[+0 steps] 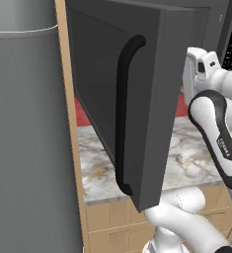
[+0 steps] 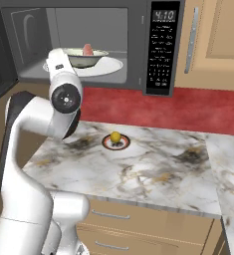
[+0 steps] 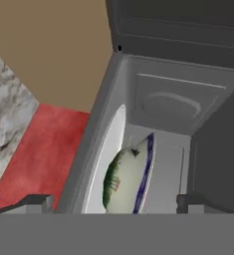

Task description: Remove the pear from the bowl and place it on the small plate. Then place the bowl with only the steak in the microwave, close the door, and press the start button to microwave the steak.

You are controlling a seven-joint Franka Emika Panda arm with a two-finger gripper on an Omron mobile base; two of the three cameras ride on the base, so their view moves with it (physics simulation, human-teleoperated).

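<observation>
The microwave stands open, its door swung out to the left. Inside, the pale bowl sits on the white turntable with the pinkish steak in it. My hand reaches into the opening just left of the bowl. In the hand view my gripper is open, its fingertips wide apart on either side of the bowl and clear of it. The yellow pear lies on the small plate on the marble counter below.
The open door, with its black bar handle on the outer face, hides much of the left base view. The keypad panel is right of the cavity. A red backsplash runs behind the counter, with wooden cabinets at the right.
</observation>
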